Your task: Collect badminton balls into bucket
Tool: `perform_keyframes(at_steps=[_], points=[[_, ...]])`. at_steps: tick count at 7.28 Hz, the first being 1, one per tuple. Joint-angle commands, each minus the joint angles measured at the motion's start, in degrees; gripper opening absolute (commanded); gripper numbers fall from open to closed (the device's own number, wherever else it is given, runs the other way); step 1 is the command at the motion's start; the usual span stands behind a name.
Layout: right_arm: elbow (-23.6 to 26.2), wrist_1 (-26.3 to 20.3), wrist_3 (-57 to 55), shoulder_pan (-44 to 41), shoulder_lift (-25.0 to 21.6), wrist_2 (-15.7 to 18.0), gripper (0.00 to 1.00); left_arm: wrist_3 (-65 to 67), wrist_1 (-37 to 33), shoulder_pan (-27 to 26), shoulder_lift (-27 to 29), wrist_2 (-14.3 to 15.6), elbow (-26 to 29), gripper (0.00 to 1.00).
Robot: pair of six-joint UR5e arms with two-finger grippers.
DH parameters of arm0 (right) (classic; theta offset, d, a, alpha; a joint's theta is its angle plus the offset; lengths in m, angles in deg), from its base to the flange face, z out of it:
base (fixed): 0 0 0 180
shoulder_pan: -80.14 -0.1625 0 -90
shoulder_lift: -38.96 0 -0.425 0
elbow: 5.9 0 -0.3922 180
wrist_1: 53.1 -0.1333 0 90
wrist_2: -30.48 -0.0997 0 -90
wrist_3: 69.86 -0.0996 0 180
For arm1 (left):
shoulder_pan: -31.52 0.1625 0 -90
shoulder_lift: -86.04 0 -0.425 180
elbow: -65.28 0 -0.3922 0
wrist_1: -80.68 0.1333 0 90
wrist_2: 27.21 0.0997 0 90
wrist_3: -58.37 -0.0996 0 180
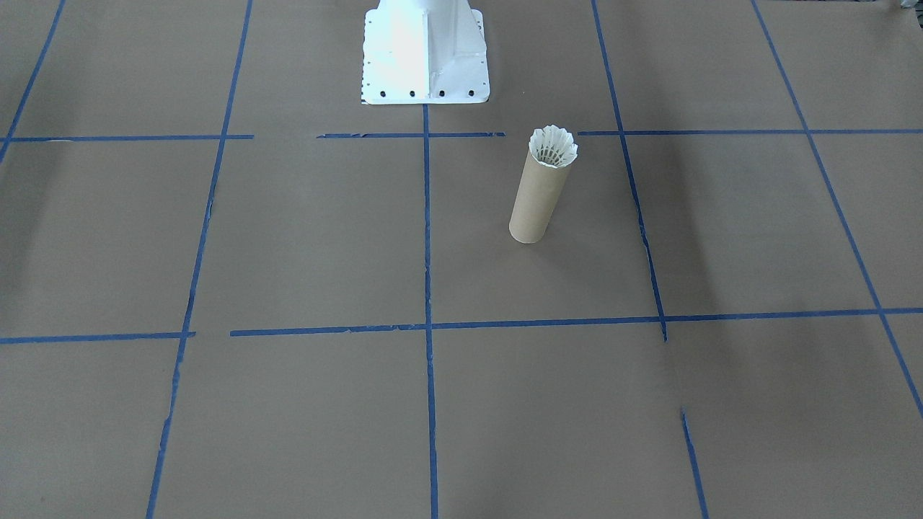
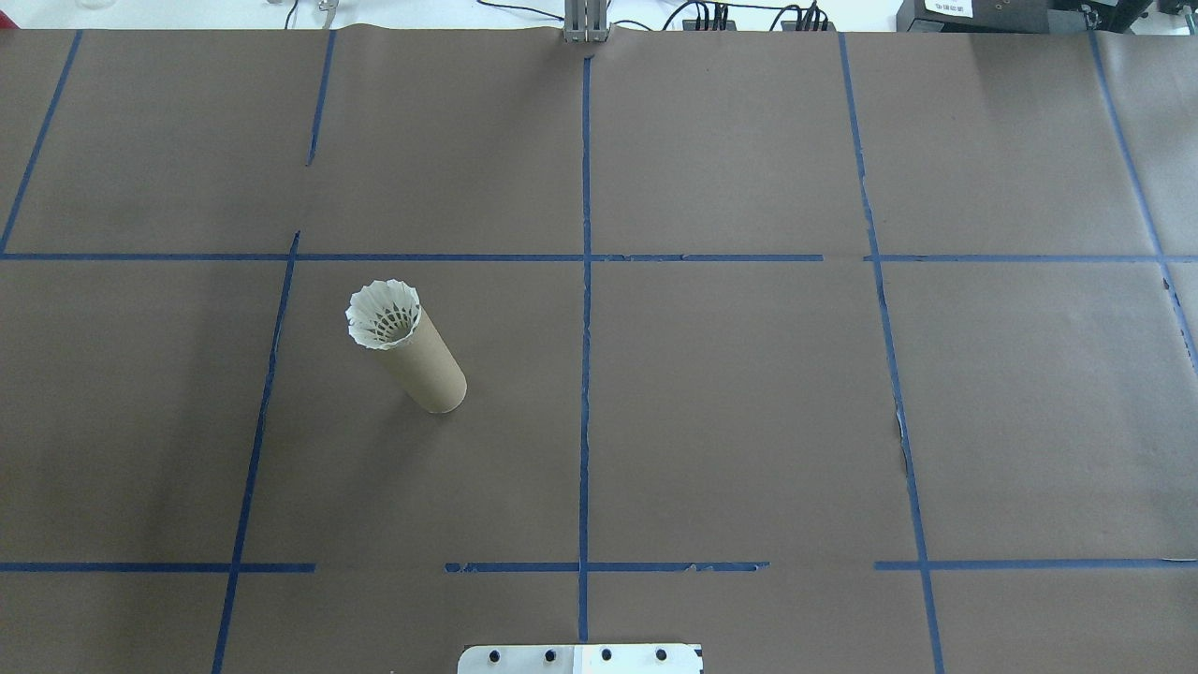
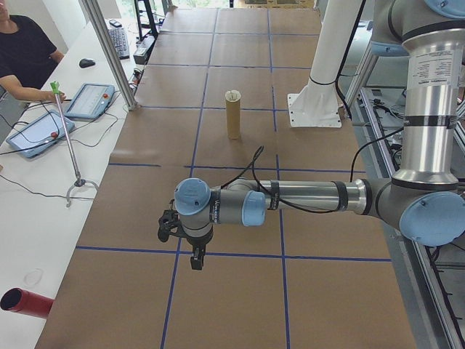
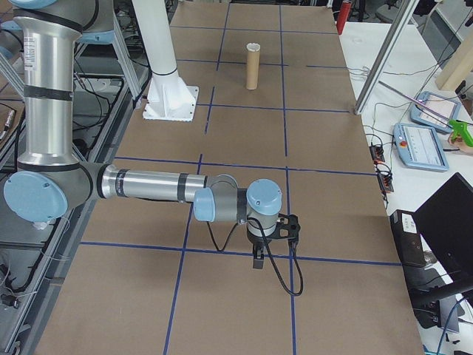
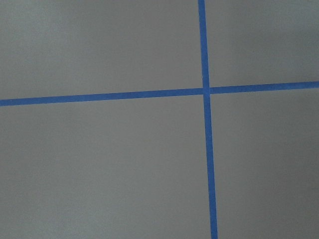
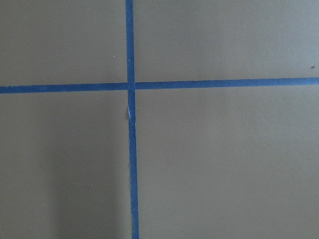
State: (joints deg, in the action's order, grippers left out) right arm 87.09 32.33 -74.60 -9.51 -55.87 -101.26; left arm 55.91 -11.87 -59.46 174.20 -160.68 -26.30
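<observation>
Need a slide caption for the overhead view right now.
Shuttlecock seated skirt-up in the upright cardboard tube on the taped brown table; no arms in view.

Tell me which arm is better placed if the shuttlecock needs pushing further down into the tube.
Left, tentatively. The tube stands upright in the overhead view's left half, the left arm's side, with the shuttlecock seated at its mouth. Both grippers, left and right, hang away from it over bare table.

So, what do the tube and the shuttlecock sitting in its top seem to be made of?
The tube looks like matte brown cardboard: a dull, even surface with no shine. The shuttlecock shows a white skirt of thin overlapping vanes with gaps lower down; feather seems likely, though plastic cannot be ruled out.
</observation>
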Motion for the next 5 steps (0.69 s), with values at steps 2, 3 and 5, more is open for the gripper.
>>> perform_keyframes(at_steps=[2, 3, 5], points=[[0.0, 0.0, 0.0, 0.0, 0.0, 0.0, 1.0, 0.0, 0.0, -0.1, 0.3, 0.1, 0.0, 1.0], [0.0, 0.0, 0.0, 0.0, 0.0, 0.0, 1.0, 0.0, 0.0, -0.1, 0.5, 0.1, 0.0, 1.0], [0.0, 0.0, 0.0, 0.0, 0.0, 0.0, 1.0, 0.0, 0.0, -0.1, 0.6, 0.1, 0.1, 1.0]])
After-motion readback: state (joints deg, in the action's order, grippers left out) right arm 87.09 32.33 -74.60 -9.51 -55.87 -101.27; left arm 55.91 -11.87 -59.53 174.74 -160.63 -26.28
